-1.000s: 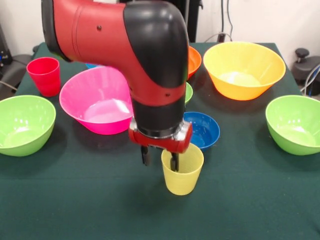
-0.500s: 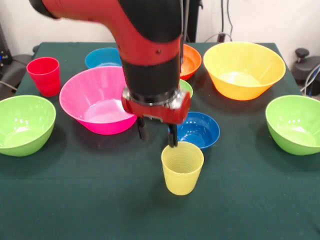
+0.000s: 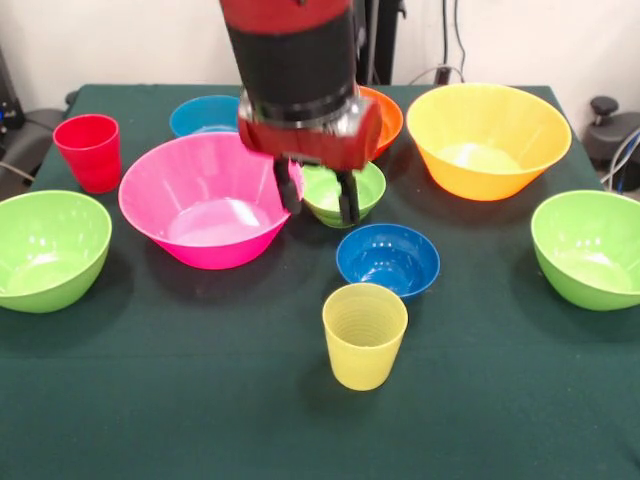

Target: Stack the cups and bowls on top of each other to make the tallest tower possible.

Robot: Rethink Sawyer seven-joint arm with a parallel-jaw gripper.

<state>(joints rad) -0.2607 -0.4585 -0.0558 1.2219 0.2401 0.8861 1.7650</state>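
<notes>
The fingers (image 3: 318, 200) are spread and empty, held above the small green bowl (image 3: 345, 192), just right of the pink bowl (image 3: 205, 200). The yellow cup (image 3: 364, 335) is seen upright and alone on the near tabletop (image 3: 180, 400), just in front of the dark blue bowl (image 3: 388, 259). The red cup (image 3: 89, 151) is seen at the far left.

**Camera setup: single front view**

Looks across table (image 3: 200, 420) toward robot, angled down from near edge. Arm (image 3: 295, 60) drops in from top centre. Close enough that green bowls (image 3: 45, 250) clip at left and right edges. No second view to compare overlap.
</notes>
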